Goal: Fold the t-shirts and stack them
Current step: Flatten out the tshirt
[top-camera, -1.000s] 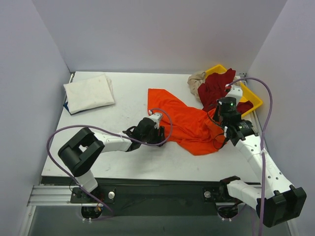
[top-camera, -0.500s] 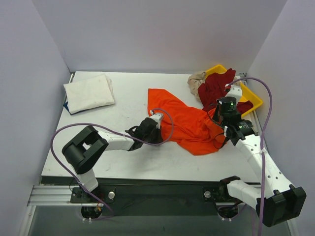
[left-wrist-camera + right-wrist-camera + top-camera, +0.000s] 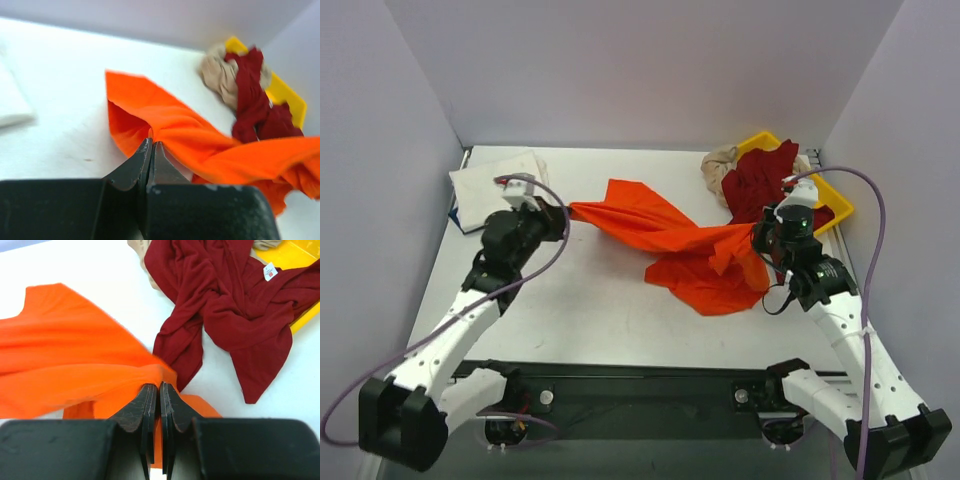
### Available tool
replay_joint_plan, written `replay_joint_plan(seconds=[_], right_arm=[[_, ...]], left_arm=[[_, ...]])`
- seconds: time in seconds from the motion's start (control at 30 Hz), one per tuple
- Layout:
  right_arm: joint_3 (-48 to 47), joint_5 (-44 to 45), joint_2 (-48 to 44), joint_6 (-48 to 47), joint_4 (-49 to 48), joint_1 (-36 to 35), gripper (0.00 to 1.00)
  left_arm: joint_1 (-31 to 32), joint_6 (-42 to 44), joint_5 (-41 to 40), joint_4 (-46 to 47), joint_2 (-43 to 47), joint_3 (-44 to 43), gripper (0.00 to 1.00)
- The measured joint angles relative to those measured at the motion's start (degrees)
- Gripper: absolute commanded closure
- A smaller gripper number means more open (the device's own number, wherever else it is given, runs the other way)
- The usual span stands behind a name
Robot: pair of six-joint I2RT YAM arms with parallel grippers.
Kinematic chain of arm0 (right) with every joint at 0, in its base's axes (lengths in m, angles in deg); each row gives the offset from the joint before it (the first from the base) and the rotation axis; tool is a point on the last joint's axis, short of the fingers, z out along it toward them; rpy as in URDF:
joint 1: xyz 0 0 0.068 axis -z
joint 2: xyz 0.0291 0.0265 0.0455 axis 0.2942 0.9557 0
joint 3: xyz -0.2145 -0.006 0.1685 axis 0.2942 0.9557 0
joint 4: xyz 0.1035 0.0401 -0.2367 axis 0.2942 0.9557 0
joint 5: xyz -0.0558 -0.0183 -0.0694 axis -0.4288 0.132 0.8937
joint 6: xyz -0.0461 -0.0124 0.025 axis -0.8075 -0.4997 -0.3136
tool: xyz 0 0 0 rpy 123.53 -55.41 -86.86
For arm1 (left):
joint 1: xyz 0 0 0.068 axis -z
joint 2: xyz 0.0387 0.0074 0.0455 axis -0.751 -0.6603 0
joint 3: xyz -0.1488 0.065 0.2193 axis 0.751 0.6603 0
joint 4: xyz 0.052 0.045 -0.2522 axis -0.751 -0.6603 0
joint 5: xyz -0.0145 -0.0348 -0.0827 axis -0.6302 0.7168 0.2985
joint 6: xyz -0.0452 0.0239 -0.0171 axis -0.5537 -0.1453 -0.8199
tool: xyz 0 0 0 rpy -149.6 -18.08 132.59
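The bright orange t-shirt (image 3: 665, 238) hangs stretched between my two grippers above the table. My left gripper (image 3: 564, 210) is shut on its left end, seen as orange cloth (image 3: 170, 125) pinched at the tips (image 3: 151, 144). My right gripper (image 3: 757, 232) is shut on the right end of the orange shirt (image 3: 75, 365), with cloth between its tips (image 3: 160, 387). A folded white t-shirt (image 3: 485, 185) lies at the back left. The dark red t-shirt (image 3: 757, 178) and beige t-shirt (image 3: 718, 162) lie crumpled at the back right.
A yellow tray (image 3: 832, 195) sits at the back right corner under part of the dark red shirt (image 3: 225, 295); the yellow tray (image 3: 300, 255) also shows in the right wrist view. Grey walls enclose the table on three sides.
My left gripper closed on the orange shirt's edge, then lifted and swung far left and back, pulling the shirt taut. The right gripper rose slightly, still holding its end.
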Motion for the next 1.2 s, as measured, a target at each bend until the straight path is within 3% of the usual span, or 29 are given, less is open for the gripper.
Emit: replay_joint_plan(seconds=[0.13, 0.3, 0.4, 0.7, 1.0, 1.2], right_arm=[[1.0, -0.7, -2.3, 1.0, 0.2, 0.0, 0.96], [1.8, 1.0, -0.9, 2.9, 2.7, -0.4, 0.58], [3.1, 3.1, -0.8, 3.8, 4.7, -1.0, 0.51], [5.3, 3.4, -2.6, 6.1, 5.7, -13.8, 0.5], [12.9, -1.7, 12.9, 10.0, -0.3, -22.1, 0.51], [13.0, 5.3, 17.8, 12.7, 0.2, -22.8, 0.5]], left_arm=[[-9.6, 1.9, -1.1, -3.4, 10.4, 1.5, 1.0], [-15.4, 3.1, -0.5, -7.3, 10.7, 3.7, 1.0], [-15.7, 3.4, 0.7, -9.7, 8.1, 5.2, 1.0], [-16.2, 4.2, 2.2, -11.2, 6.5, 5.5, 1.0], [-16.4, 4.3, 2.4, -10.8, 5.5, 5.5, 1.0], [-16.4, 4.3, 2.6, -10.8, 4.9, 5.5, 1.0]])
